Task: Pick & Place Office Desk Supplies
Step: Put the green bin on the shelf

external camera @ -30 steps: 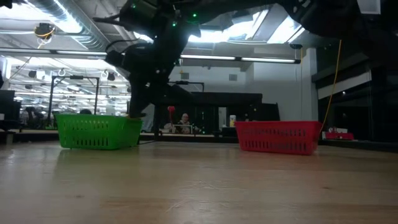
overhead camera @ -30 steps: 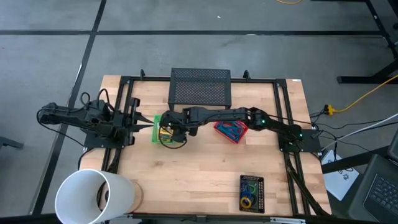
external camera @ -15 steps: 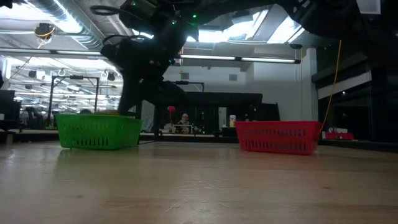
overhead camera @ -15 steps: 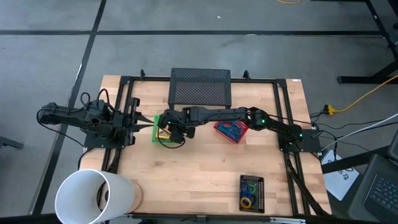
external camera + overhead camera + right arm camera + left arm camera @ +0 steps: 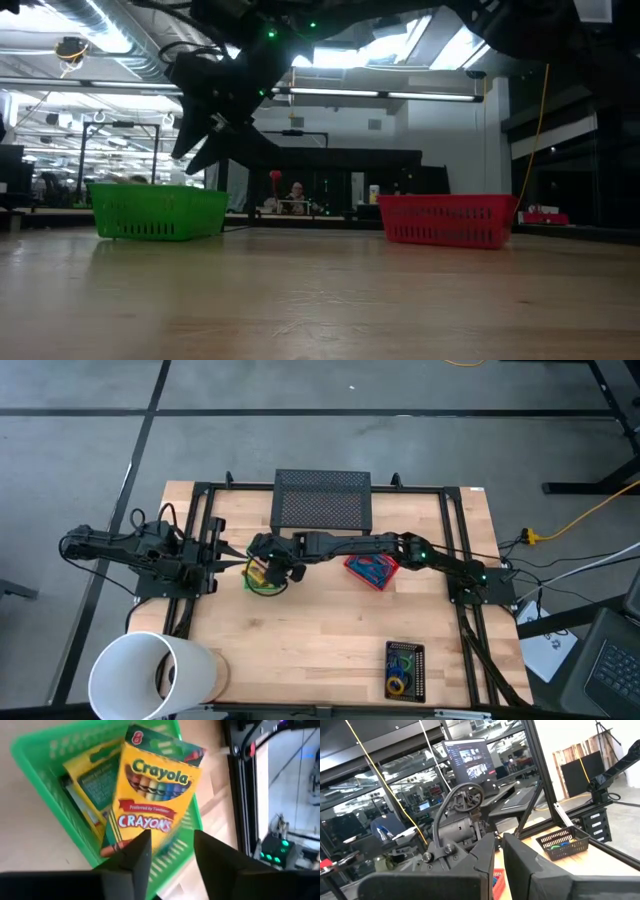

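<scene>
Crayons were the business at the middle left of the overhead frame, where the right gripper (image 5: 268,565) hung over the green tray (image 5: 252,582) at the end of its arm stretched across the desk (image 5: 320,650). Its jaws stood apart with nothing between them, and in the right wrist view a yellow crayon box (image 5: 152,800) lay tilted in that tray, just past the dark fingers (image 5: 131,855) and on top of another yellow box (image 5: 92,782). In the level view the same gripper (image 5: 205,125) hovered above the tray's rim at the left of the frame, clear of it. To the right of centre in the overhead frame the red tray (image 5: 372,571) held a blue cord bundle (image 5: 371,568). Near the lower right corner of the desk the small black tray (image 5: 404,670) carried little coloured rubber-band rings (image 5: 400,668). The big black tray (image 5: 322,499) sat at the top middle, and the white cylinder (image 5: 150,677) lay at the lower left. The left gripper (image 5: 210,559) waited at the desk's left edge, its jaws nearly together on nothing in the left wrist view.
</scene>
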